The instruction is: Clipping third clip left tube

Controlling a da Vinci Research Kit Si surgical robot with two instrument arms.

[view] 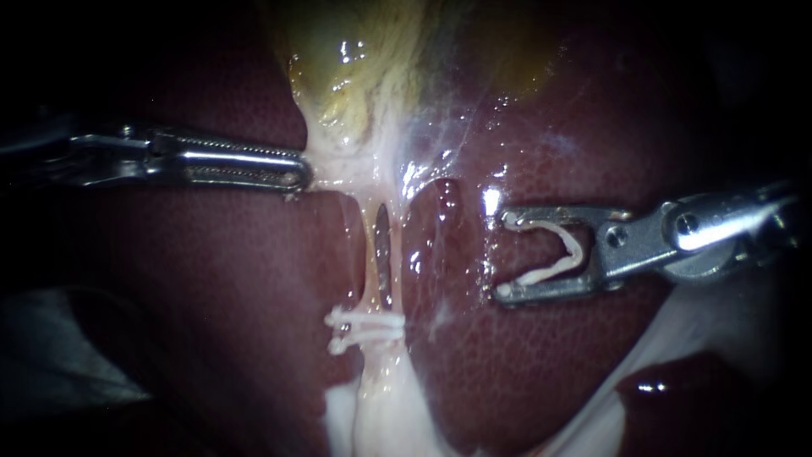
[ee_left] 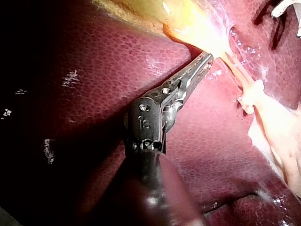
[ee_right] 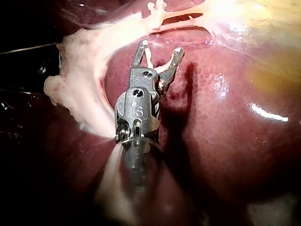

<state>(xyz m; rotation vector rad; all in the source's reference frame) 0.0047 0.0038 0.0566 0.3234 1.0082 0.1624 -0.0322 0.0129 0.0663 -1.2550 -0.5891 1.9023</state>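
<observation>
Two thin tubes run down from the gallbladder (view: 364,59): the pale left tube (view: 369,254) and another pale one (view: 385,254) beside it, with a dark gap between them. Two white clips (view: 364,330) (ee_left: 251,96) (ee_right: 155,9) cross them low down. My left instrument (view: 298,175) (ee_left: 206,59) is shut on pale tissue at the gallbladder's neck. My right instrument (view: 502,255) (ee_right: 160,47) hovers over the liver, to the right of the tubes and apart from them. Its jaws stand wide, with an open white clip (view: 558,254) (ee_right: 149,59) seated between them.
Dark red liver (view: 211,296) (ee_left: 94,70) (ee_right: 225,141) lies on both sides of the tubes. A thin glistening membrane (view: 440,169) spreads between the gallbladder and the right lobe. Pale fatty tissue (view: 381,415) (ee_right: 75,84) widens below the clips.
</observation>
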